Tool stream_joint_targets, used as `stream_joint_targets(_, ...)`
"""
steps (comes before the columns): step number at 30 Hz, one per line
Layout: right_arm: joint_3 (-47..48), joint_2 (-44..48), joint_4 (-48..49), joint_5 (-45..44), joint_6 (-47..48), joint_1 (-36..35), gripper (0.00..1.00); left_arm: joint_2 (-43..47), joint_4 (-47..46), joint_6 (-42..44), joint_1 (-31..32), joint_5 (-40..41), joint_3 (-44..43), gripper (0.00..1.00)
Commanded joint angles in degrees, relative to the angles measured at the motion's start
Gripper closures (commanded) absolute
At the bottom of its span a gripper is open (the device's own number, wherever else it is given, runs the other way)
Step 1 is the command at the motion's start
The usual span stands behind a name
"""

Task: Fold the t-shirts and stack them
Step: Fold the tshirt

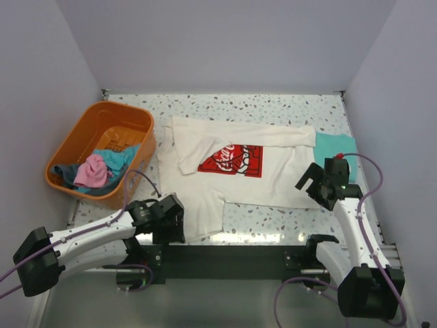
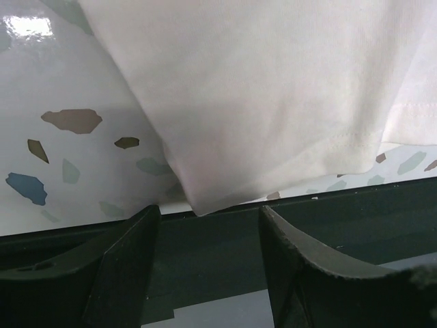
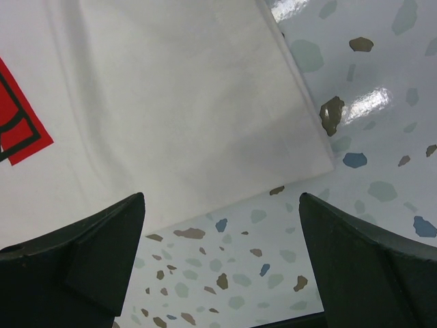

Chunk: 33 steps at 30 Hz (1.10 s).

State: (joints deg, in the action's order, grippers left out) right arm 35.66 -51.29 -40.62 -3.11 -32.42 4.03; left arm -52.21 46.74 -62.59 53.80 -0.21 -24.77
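Seen from above, the soft, light cream-white t-shirt lies spread mid-table with the teal-green t-shirt tucked at its right; the left wrist view shows the left gripper, fingers apart, at a near hem corner, and the right wrist view shows the right gripper, fingers spread, over the near right corner, both likely pinch points.

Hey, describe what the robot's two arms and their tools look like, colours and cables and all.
The left arm and right arm have white tube-like links joined by chunky black joint housings. Thin purplish-grey cables loop along each. The left tool and right tool are black, each with two broad wedge-shaped fingers; one left finger shows a finely ridged edge.
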Motion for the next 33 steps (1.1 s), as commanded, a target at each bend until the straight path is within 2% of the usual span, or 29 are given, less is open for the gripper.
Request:
stream_joint_targets(1,-1.5,0.3,1.7,-0.2,-2.6,-0.2,0.01,-2.4,-2.4,-1.8,0.3,1.4,0.6,0.37)
stream_joint_targets(2,-1.9,0.9,1.7,0.6,-2.9,-0.2,0.02,-3.1,-3.8,-1.6,0.3,1.4,0.5,0.37)
stream_joint_targets(5,-2.3,2.2,0.0,1.6,-3.3,-0.2,0.01,-5.4,-7.0,-1.5,0.3,1.4,0.4,0.5)
stream_joint_targets(6,-2.3,3.1,-0.7,2.8,-3.2,-0.1,0.01,-5.7,-7.8,-1.4,0.3,1.2,0.4,0.63)
stream_joint_targets(8,-2.6,4.3,-3.1,2.9,-4.3,-0.2,0.01,-6.2,-9.2,-1.3,0.3,1.2,0.2,0.8)
stream_joint_targets(9,-3.0,5.4,-3.5,2.9,-5.2,-0.2,0.01,-6.1,-9.1,-1.5,0.3,1.8,0.2,0.99)
stream_joint_targets(14,-8.5,7.5,-1.2,3.5,-14.6,-0.1,0.01,-3.9,-8.2,-1.5,0.3,3.5,-0.7,1.0)
stream_joint_targets(20,-11.0,8.3,0.3,-0.5,-16.8,-0.1,0.01,0.3,-9.9,0.0,0.3,4.3,-1.3,1.0)
stream_joint_targets(26,-14.5,5.9,6.8,-1.5,-18.7,-0.1,0.02,-1.1,-12.3,2.5,0.3,3.7,-4.2,1.0)
stream_joint_targets(29,-16.1,4.7,10.2,-2.2,-18.6,-0.1,0.05,-1.7,-11.4,3.3,0.3,5.4,-6.4,1.0)
stream_joint_targets(32,-17.2,3.8,14.2,-2.2,-18.8,-0.1,0.13,-2.0,-11.6,3.7,0.3,6.7,-8.4,1.0)
stream_joint_targets(33,-17.9,3.7,15.1,-2.2,-18.8,-0.1,0.2,-2.3,-11.7,3.9,0.3,7.0,-9.2,1.0)
